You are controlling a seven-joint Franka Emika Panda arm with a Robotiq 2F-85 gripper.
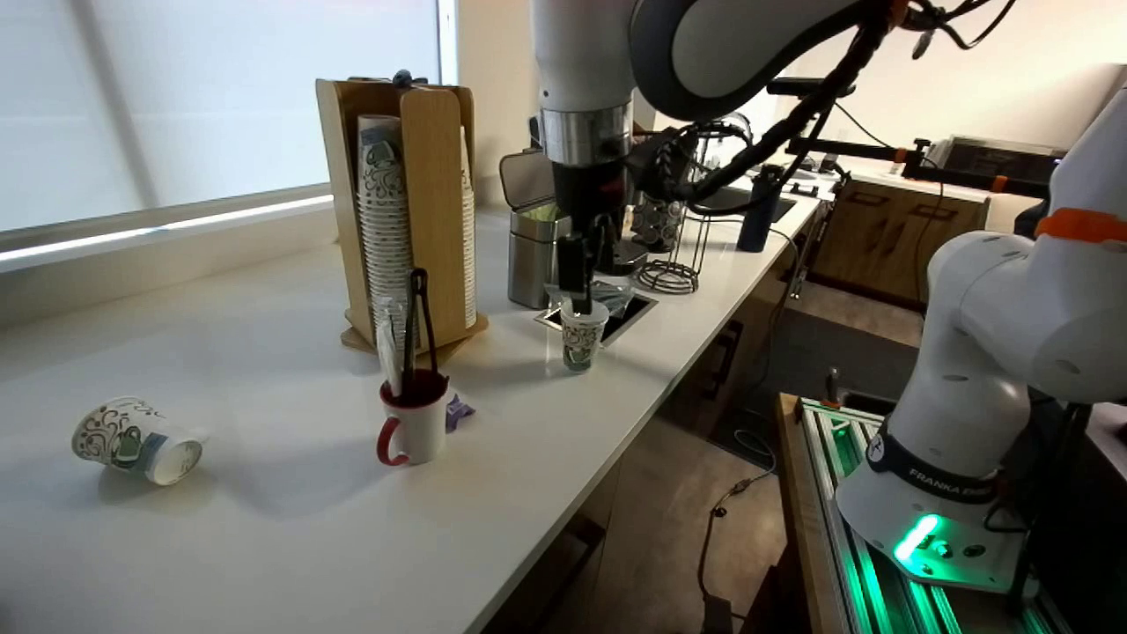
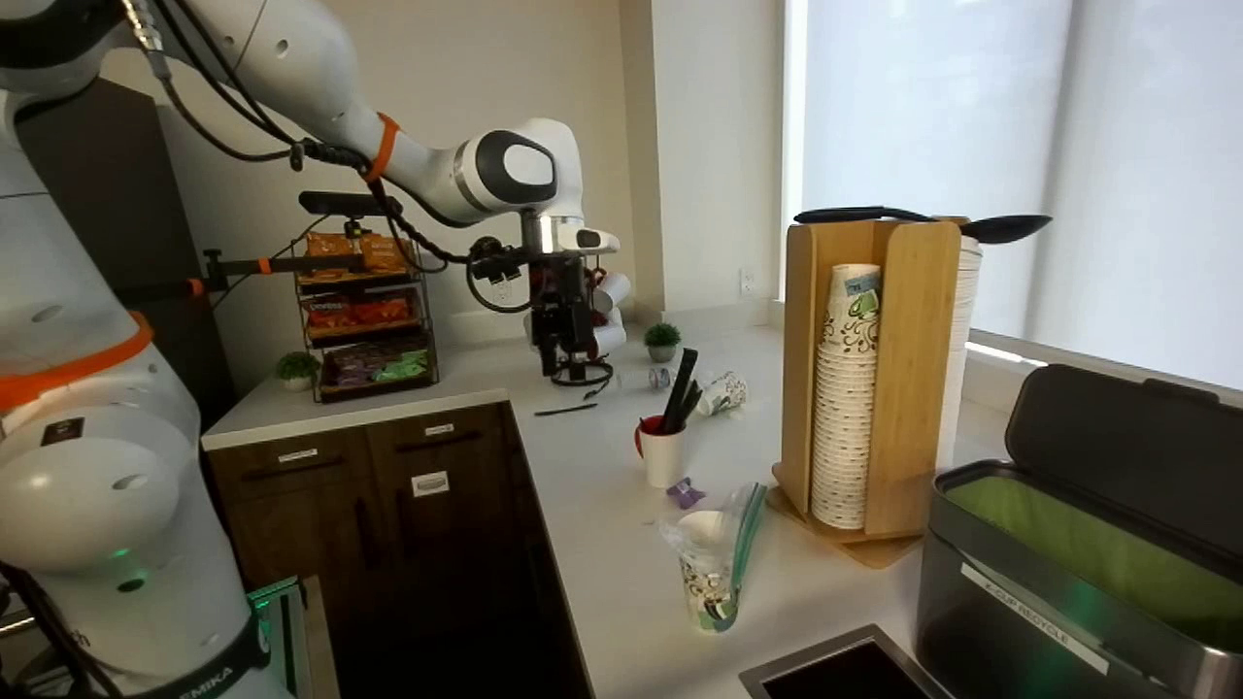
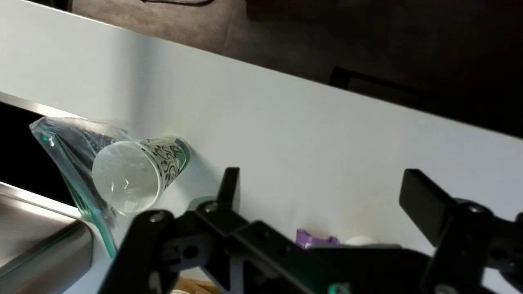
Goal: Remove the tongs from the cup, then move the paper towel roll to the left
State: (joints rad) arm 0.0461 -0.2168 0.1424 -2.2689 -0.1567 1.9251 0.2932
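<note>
The black tongs (image 1: pixel 410 321) stand upright in the white cup (image 1: pixel 427 431) with red inside, along with a white wrapped item. Tongs (image 2: pixel 677 393) and cup (image 2: pixel 664 459) also show in an exterior view. My gripper (image 1: pixel 578 304) hangs above the counter, apart from the cup; it also shows in an exterior view (image 2: pixel 563 369). In the wrist view the gripper (image 3: pixel 320 183) is open, with nothing between its fingertips. The tongs are hidden there; a white shape beside the purple wrapper may be the cup. The black wire paper towel roll stand (image 1: pixel 669 277) is farther along the counter.
A patterned paper cup (image 1: pixel 578 343) with a clear bag (image 3: pixel 81 163) stands by the counter's recessed opening. Another patterned cup (image 1: pixel 123 445) lies on its side. A wooden cup holder (image 1: pixel 431 220), metal bin (image 1: pixel 533 264) and purple wrapper (image 2: pixel 686 493) are near the cup.
</note>
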